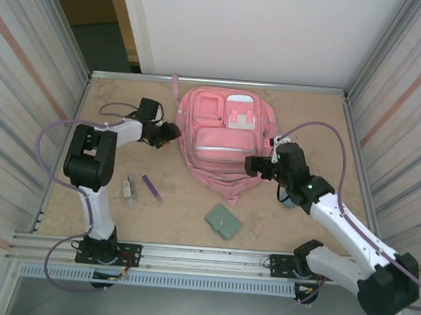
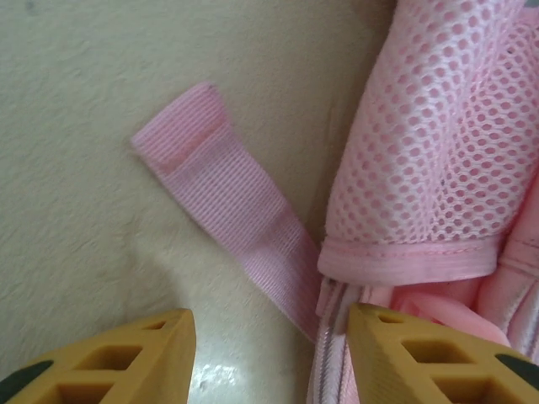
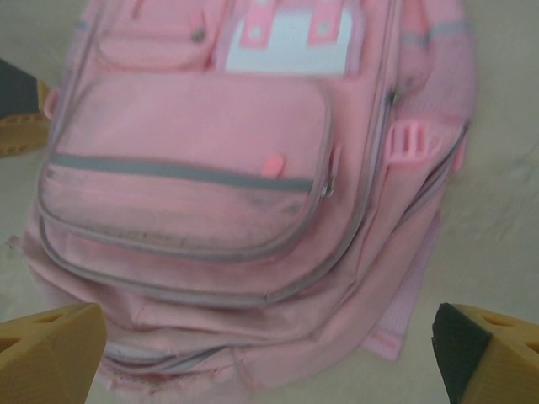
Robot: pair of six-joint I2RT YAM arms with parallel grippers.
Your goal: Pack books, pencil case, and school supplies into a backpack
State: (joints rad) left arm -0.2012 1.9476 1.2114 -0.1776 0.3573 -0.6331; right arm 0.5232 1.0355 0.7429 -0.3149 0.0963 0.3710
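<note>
The pink backpack (image 1: 223,140) lies flat mid-table, its front pockets and white-grey patch (image 3: 290,38) facing up. At its left side sits my left gripper (image 1: 172,132), open; the right fingertip (image 2: 396,345) rests against the zipper edge (image 2: 324,337), beside a loose pink strap (image 2: 227,210) and mesh pocket (image 2: 438,143). My right gripper (image 1: 252,166) hovers wide open (image 3: 268,337) over the bag's lower right edge, holding nothing. The purple pen (image 1: 151,187), grey-white stick (image 1: 127,187) and sage-green folder (image 1: 222,221) lie on the table nearer the arms. A slate-blue bit (image 1: 286,202), possibly the pencil case, peeks from under the right arm. The books are out of view.
Metal rails (image 1: 217,82) and corrugated side walls (image 1: 30,112) box in the tan table (image 1: 316,130). Purple cables loop off both arms (image 1: 49,151). Bare table shows at the far right and the front left.
</note>
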